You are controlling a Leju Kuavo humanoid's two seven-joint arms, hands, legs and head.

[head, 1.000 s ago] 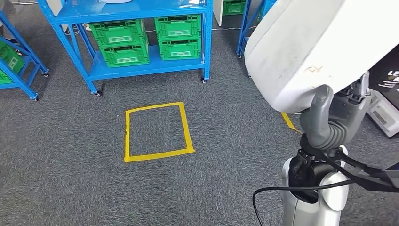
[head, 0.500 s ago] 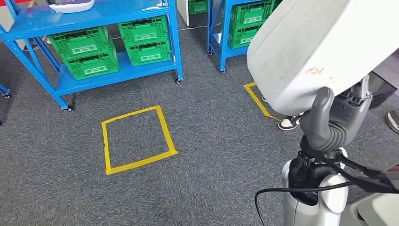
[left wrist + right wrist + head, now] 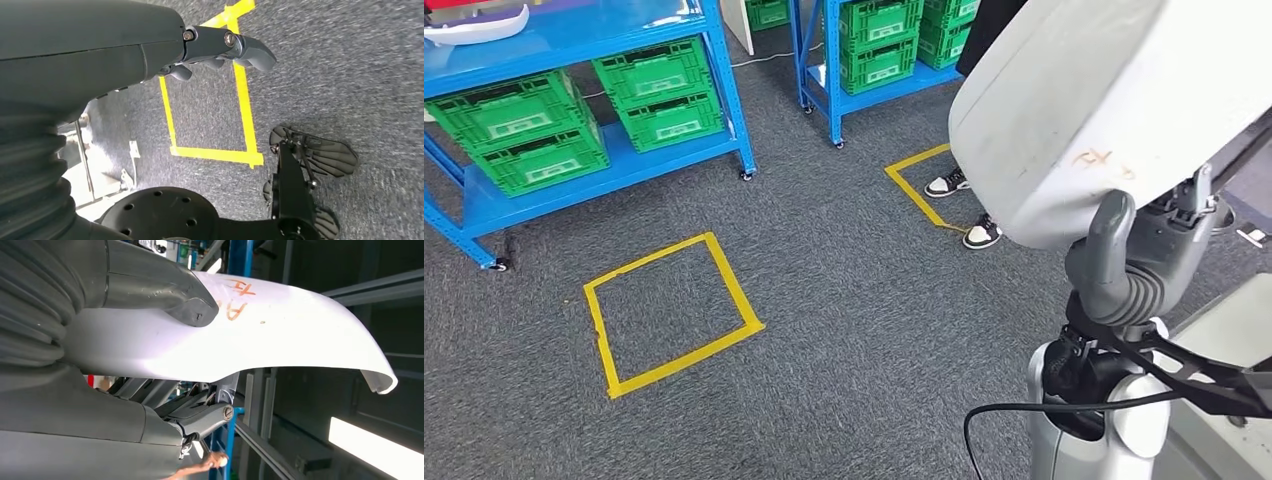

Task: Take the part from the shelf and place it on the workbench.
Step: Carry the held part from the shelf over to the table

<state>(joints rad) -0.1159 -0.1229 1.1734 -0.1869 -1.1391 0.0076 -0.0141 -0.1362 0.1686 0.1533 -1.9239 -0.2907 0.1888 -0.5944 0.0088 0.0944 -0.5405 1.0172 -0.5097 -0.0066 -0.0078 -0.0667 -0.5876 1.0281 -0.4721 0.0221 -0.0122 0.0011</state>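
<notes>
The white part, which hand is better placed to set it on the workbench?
Right. The right hand already holds the white part; the left hand hangs empty over the carpet.

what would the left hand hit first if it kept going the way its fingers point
Probably the carpet. The left hand hangs empty, its fingers aimed down past the yellow tape square; nothing shows between, though depth is unclear.

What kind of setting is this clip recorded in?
Likely a warehouse-style or factory test area: blue wheeled shelving racks hold green plastic crates, and yellow tape squares mark the grey carpeted floor. The right hand holds a large white part.
</notes>
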